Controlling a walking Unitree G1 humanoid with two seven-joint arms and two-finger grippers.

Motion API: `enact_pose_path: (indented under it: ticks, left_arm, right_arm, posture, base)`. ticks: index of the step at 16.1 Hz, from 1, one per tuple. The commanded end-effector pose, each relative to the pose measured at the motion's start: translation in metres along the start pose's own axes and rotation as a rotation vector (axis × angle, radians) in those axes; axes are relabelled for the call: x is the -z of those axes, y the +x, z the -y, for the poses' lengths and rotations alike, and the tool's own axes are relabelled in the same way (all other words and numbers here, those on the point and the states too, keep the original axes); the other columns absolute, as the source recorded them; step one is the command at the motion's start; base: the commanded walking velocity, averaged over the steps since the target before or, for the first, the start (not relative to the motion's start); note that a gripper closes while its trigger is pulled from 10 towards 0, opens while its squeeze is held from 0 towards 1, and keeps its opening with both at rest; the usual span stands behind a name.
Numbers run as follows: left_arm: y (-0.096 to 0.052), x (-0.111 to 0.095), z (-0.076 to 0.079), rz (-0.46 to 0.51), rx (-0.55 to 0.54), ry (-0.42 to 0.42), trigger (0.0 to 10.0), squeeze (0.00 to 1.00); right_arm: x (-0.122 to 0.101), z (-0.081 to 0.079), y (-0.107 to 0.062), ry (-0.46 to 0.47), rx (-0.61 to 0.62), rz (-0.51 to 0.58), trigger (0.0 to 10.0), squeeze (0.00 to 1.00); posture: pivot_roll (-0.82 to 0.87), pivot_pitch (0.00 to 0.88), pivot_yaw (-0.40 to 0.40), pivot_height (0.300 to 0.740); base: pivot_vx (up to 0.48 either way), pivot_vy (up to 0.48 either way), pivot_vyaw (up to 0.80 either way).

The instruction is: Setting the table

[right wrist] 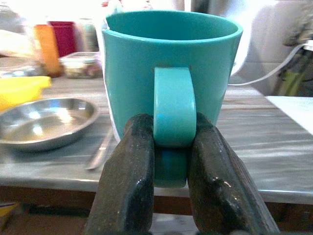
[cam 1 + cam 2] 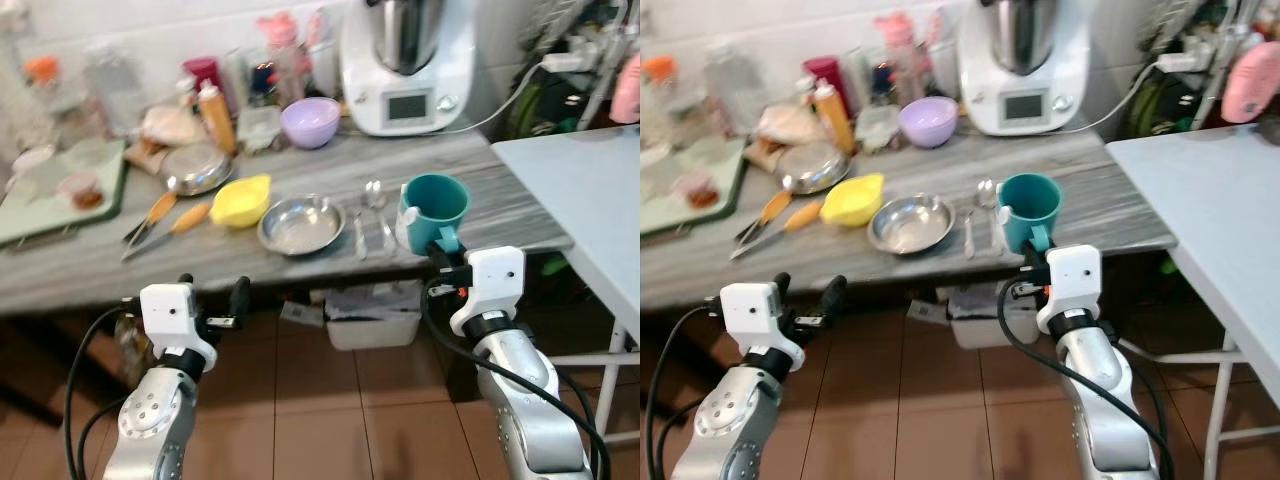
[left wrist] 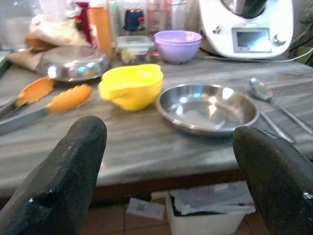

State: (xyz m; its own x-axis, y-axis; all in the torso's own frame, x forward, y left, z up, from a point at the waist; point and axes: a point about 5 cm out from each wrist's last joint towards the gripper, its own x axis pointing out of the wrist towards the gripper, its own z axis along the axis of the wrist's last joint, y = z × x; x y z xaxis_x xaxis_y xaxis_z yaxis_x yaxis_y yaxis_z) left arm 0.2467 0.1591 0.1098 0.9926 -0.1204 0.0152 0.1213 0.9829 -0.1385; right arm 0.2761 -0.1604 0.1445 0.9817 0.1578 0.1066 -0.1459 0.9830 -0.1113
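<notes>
1. The right claw is closed tight on the handle of a teal mug, one black finger on each side of the handle loop. The mug is held upright just above the near edge of the grey desk, at about 1 o'clock from the robot.
2. The left claw is spread wide and holds nothing. It hangs just short of the desk's near edge, at about 11 o'clock, over the tiled floor.
3. A white bin with paper in it sits under the desk, between the two arms.
4. A steel plate lies on the desk at 12 o'clock. Spoons lie between it and the mug, just beside both.
5. A yellow bowl sits at the plate's 10 o'clock, touching or nearly so. Orange-tipped tongs lie at the bowl's 9 o'clock.
6. Farther back are a steel lid, an orange bottle and a purple bowl.
7. A white kitchen machine stands at the far edge, by the wall.
8. A pale blue table stands at 2 o'clock, beside the desk.
</notes>
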Motion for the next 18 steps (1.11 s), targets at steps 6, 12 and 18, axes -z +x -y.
enact_pose_path:
  ticks: [6, 12, 18]
  left_arm:
    - [0.0015, -0.0018, 0.0061, 0.0, 0.026, 0.0, 10.0, 0.0]
    - [-0.0001, 0.0013, 0.0093, -0.015, 0.041, 0.0, 10.0, 0.0]
    - [-0.0025, -0.0017, 0.0086, 0.002, 0.046, -0.008, 10.0, 0.0]
  right_arm:
    - [-0.0071, 0.0038, 0.003, -0.011, 0.009, 0.03, 10.0, 0.0]
    - [-0.0081, 0.0023, 0.004, -0.014, 0.001, 0.031, 10.0, 0.0]
    - [-0.009, 0.0018, 0.0037, -0.018, -0.003, 0.032, 10.0, 0.0]
  posture:
    - [-0.17, 0.01, 0.112, 0.74]
    - [-0.17, 0.018, 0.111, 0.74]
    - [-0.17, 0.024, 0.114, 0.74]
  base:
    - [0.405, 0.0, 0.0]
    - [0.48, 0.0, 0.0]
    - [0.4, 0.0, 0.0]
